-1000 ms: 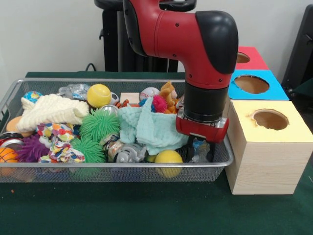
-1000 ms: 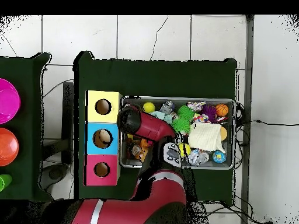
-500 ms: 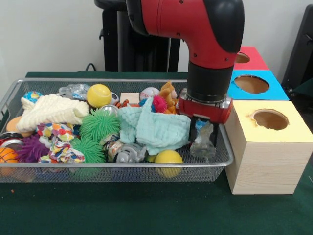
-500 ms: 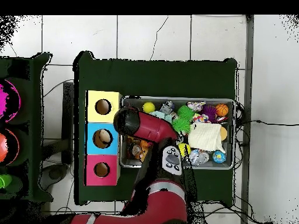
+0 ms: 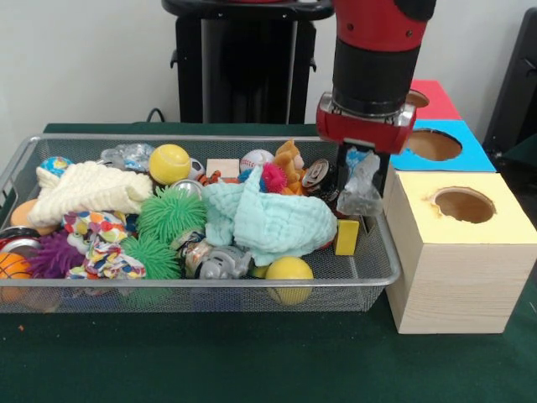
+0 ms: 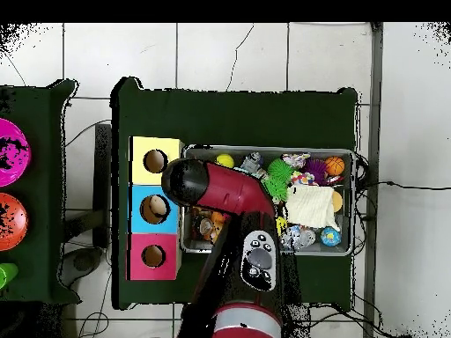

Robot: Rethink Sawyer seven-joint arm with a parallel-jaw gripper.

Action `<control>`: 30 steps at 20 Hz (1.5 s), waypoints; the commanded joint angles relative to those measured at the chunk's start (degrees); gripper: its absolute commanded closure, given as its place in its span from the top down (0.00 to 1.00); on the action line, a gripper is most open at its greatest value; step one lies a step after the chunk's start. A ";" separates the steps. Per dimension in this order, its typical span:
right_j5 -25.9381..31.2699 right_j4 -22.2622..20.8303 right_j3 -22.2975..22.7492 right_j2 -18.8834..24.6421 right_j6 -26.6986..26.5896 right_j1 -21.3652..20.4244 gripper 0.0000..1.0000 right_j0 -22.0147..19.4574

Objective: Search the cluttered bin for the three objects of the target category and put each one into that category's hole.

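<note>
Hand (image 5: 362,186) clamping crumpled clear plastic (image 5: 361,190), fingers partly hidden

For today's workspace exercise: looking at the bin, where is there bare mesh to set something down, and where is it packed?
Bare mesh shows at the bin's right end, around the yellow block, under the gripper holding a crumpled clear item. A small strip lies in front of the teal cloth near the yellow ball. The left and middle are packed with toys.
</note>
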 commanded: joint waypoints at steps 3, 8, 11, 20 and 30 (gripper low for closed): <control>13.53 -3.50 -0.85 -1.14 5.98 -5.75 0.00 0.59; 18.16 -4.64 -1.85 -2.22 6.47 -9.10 0.00 1.44; 20.21 -4.94 -1.12 -2.64 7.20 -11.29 0.00 2.09; 20.24 -3.63 0.09 -1.87 10.68 -10.80 0.00 3.55; 15.86 -0.99 3.35 -1.06 14.86 -9.33 0.00 7.13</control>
